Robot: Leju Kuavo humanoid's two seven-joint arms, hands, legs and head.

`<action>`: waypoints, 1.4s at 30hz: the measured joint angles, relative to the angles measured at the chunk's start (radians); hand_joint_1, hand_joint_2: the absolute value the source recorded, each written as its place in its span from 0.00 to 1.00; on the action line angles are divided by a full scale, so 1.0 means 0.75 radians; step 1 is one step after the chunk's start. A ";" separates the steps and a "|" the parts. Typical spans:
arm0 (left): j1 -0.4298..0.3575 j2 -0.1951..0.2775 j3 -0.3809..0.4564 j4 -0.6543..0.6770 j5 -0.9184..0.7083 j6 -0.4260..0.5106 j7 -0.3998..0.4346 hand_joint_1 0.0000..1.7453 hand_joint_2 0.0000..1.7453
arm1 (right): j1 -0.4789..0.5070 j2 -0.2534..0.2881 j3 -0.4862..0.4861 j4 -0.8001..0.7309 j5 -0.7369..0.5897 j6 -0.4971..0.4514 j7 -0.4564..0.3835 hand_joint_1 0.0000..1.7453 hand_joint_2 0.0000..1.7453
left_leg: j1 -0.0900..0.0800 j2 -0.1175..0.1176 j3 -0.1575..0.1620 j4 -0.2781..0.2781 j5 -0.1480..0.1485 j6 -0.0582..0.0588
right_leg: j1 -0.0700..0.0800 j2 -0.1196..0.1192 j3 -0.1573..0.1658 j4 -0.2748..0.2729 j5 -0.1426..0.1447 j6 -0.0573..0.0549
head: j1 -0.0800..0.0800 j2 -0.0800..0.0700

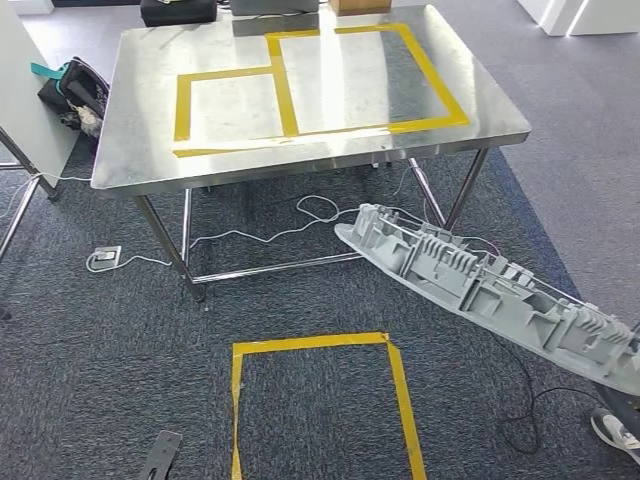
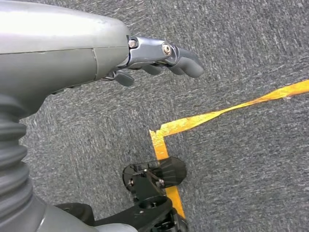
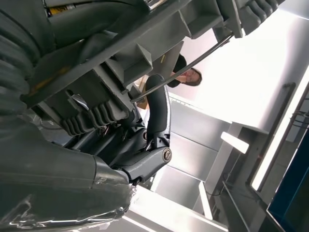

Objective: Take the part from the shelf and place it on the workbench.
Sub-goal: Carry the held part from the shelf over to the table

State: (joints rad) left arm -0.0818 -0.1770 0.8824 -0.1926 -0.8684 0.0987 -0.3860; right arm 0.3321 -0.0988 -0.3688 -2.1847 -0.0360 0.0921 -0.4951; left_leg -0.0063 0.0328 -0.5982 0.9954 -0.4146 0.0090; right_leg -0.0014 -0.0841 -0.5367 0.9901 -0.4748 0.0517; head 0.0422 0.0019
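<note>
Already off the shelf, the long grey ribbed part (image 1: 490,290) rides in the right hand (image 3: 146,145), whose fingers wrap one of its ribs in the right wrist view. From the head view the part hangs in the air over the carpet, to the right of the yellow tape square (image 1: 324,400) on the floor, angled toward the steel workbench (image 1: 151,150) but not over it yet. The left hand (image 2: 160,58) dangles above the floor, fingers loosely apart, holding nothing. What's left, I judge: close in on the bench and set the part down inside the yellow tape outlines (image 1: 317,85)
</note>
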 joint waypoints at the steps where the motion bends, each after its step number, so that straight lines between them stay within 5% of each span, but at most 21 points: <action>1: 0.000 0.000 0.000 0.000 0.000 0.002 0.002 0.00 1.00 | -0.001 -0.001 0.000 0.002 0.004 0.002 0.001 1.00 1.00 | 0.000 0.000 0.000 0.000 0.000 0.000 | 0.000 0.000 0.000 0.000 0.000 0.000 | 0.000 0.000; 8: -0.001 -0.003 0.000 0.000 -0.003 0.016 0.013 0.00 1.00 | -0.001 -0.007 0.008 0.017 0.019 0.015 0.003 1.00 1.00 | 0.000 0.000 0.000 0.000 0.000 0.000 | 0.000 0.000 0.000 0.000 0.000 0.000 | 0.000 0.000; 14: 0.000 -0.003 0.000 0.000 -0.005 0.017 0.019 0.00 1.00 | -0.001 -0.013 0.011 0.025 0.032 0.023 0.001 1.00 1.00 | -0.007 -0.005 0.005 -0.015 -0.002 0.025 | -0.009 0.000 0.017 -0.005 -0.001 0.019 | -0.001 0.000; 16: -0.002 -0.003 0.000 0.000 -0.005 0.017 0.021 0.00 1.00 | -0.001 -0.019 0.013 0.027 0.035 0.027 -0.002 1.00 1.00 | 0.002 -0.013 0.023 -0.038 0.006 0.033 | -0.012 0.046 -0.014 0.067 -0.047 0.025 | 0.004 0.000; 18: -0.007 -0.003 0.000 0.000 -0.005 0.017 0.024 0.00 1.00 | 0.000 -0.024 0.017 0.031 0.039 0.031 -0.007 1.00 1.00 | 0.007 -0.021 0.029 -0.044 0.008 0.037 | -0.016 0.096 -0.108 0.250 -0.130 0.028 | 0.009 0.000; 20: -0.007 -0.004 0.000 0.000 -0.005 0.018 0.027 0.00 1.00 | 0.003 -0.027 0.020 0.036 0.046 0.033 -0.010 1.00 1.00 | 0.008 -0.033 0.030 -0.042 0.005 0.035 | -0.019 0.108 -0.189 0.388 -0.163 0.034 | 0.012 0.000; 22: -0.006 -0.004 0.000 0.000 -0.006 0.020 0.030 0.00 1.00 | 0.005 -0.030 0.023 0.039 0.055 0.034 -0.013 1.00 1.00 | 0.013 -0.046 0.035 -0.038 -0.001 0.026 | -0.027 0.108 -0.172 0.322 -0.091 0.042 | 0.012 0.000; 24: -0.007 -0.002 0.000 0.000 -0.007 0.023 0.035 0.00 1.00 | 0.003 -0.032 0.024 0.041 0.060 0.033 -0.016 1.00 1.00 | 0.017 -0.057 0.038 -0.023 -0.013 0.005 | -0.038 0.113 -0.089 0.137 -0.002 0.055 | 0.016 0.000; 26: -0.007 0.000 0.000 0.000 -0.008 0.025 0.039 0.00 1.00 | 0.002 -0.033 0.025 0.043 0.069 0.030 -0.020 1.00 1.00 | 0.014 -0.064 0.033 -0.008 -0.022 -0.015 | -0.043 0.123 -0.041 0.041 0.018 0.046 | 0.018 0.000; 30: -0.006 0.000 0.001 -0.001 -0.011 0.027 0.042 0.00 1.00 | 0.003 -0.048 0.025 0.042 0.122 0.010 -0.029 1.00 1.00 | 0.017 -0.063 0.018 0.018 -0.039 -0.037 | -0.040 0.128 -0.040 0.049 0.005 0.000 | 0.010 0.000; 32: -0.008 0.000 0.001 -0.001 -0.013 0.027 0.042 0.00 1.00 | 0.003 -0.062 0.023 0.038 0.157 -0.009 -0.032 1.00 1.00 | 0.018 -0.060 -0.039 0.137 -0.100 -0.047 | -0.040 0.125 -0.032 0.048 -0.001 -0.015 | 0.004 0.000; 34: -0.008 -0.002 0.001 -0.001 -0.015 0.026 0.043 0.00 1.00 | 0.002 -0.075 0.021 0.033 0.197 -0.035 -0.033 1.00 1.00 | 0.018 -0.060 -0.143 0.324 -0.170 -0.049 | -0.037 0.122 -0.026 0.048 -0.008 -0.024 | 0.001 0.000; 36: -0.005 -0.004 0.001 -0.001 -0.018 0.026 0.047 0.00 1.00 | 0.003 -0.089 0.019 0.028 0.247 -0.074 -0.033 1.00 1.00 | 0.018 -0.060 -0.205 0.408 -0.165 -0.043 | -0.033 0.123 -0.016 0.048 -0.018 -0.029 | 0.000 0.000; 39: -0.005 -0.003 0.001 -0.001 -0.021 0.026 0.049 0.00 1.00 | 0.003 -0.111 0.014 0.012 0.323 -0.142 -0.031 1.00 1.00 | 0.012 -0.059 -0.132 0.208 -0.012 -0.020 | -0.029 0.124 0.009 0.047 -0.039 -0.025 | 0.001 0.000; 42: -0.007 -0.004 0.001 -0.001 -0.024 0.026 0.054 0.00 1.00 | 0.002 -0.128 0.007 -0.008 0.373 -0.199 -0.028 1.00 1.00 | 0.004 -0.056 -0.051 0.038 0.019 -0.007 | -0.022 0.125 0.016 0.044 -0.064 -0.004 | 0.001 0.000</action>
State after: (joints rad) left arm -0.0869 -0.1799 0.8828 -0.1930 -0.8866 0.1179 -0.3454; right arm 0.3335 -0.1948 -0.3633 -2.1910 0.2436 -0.0573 -0.5162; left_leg -0.0032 -0.0092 -0.6361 1.0241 -0.4005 0.0035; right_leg -0.0181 0.0100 -0.5250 1.0229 -0.5231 0.0487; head 0.0431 0.0019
